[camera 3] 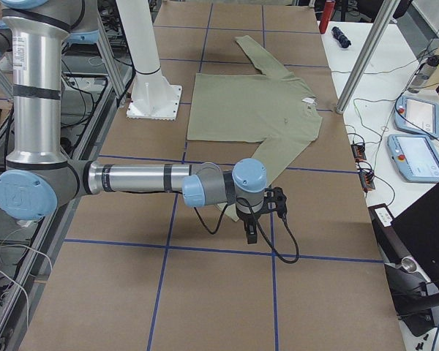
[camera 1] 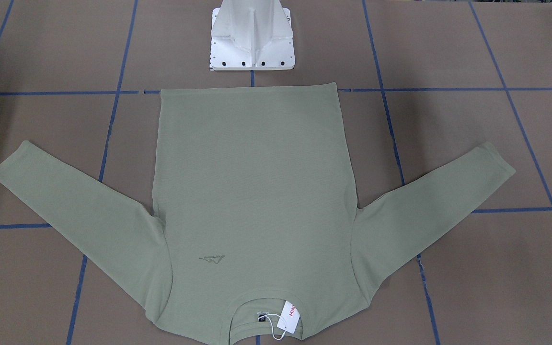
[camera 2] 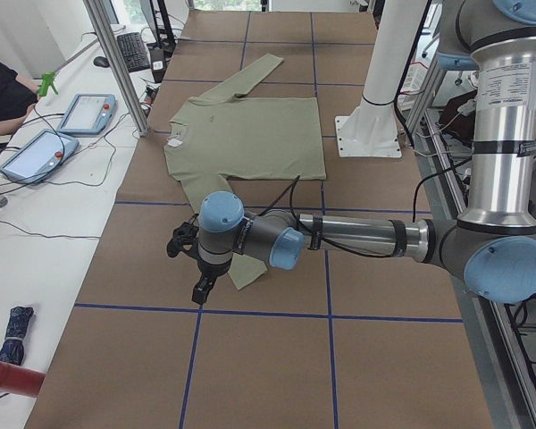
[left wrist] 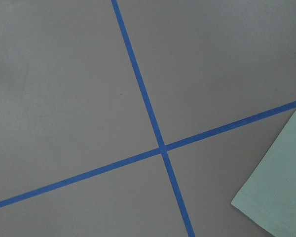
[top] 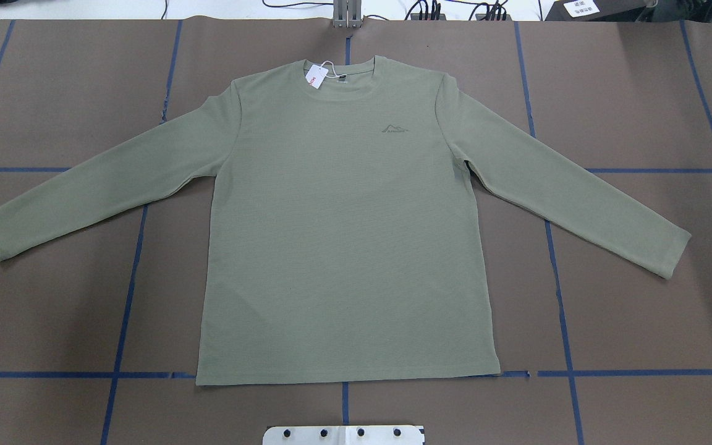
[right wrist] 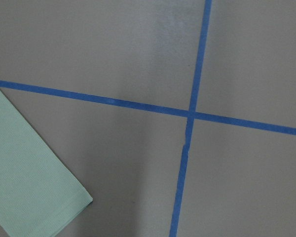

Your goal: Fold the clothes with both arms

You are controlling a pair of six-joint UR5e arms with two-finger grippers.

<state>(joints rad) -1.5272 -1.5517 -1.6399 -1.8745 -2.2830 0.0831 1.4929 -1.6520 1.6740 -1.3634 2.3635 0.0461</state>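
Your sage-green long-sleeved knit shirt (top: 343,247) lies flat mid brown tabletop (top: 640,309), collar toward the operators' edge, hem toward the robot's. You cannot tell how the black left gripper (camera 2: 202,289) and right gripper (camera 3: 250,234) hold their jaws.

- One shirt (top: 343,247), on one bench (top: 640,296).
- Two sleeves (top: 96,185) on that shirt.
- One tag (camera 1: 289,316), one label (camera 1: 262,317) and one logo (top: 395,128).
- Two arms: one left arm (camera 2: 366,237) and one right arm (camera 3: 132,178).
- Two tools, one per arm: one left tool (camera 2: 203,288) and one right tool (camera 3: 251,232).
- One white pedestal (camera 1: 252,43).
- Two pendants (camera 3: 423,115).
- One keyboard (camera 2: 136,51) and one mouse (camera 2: 101,61).
- One red cylinder (camera 2: 9,377).
- One person (camera 2: 0,85), only partly in view.
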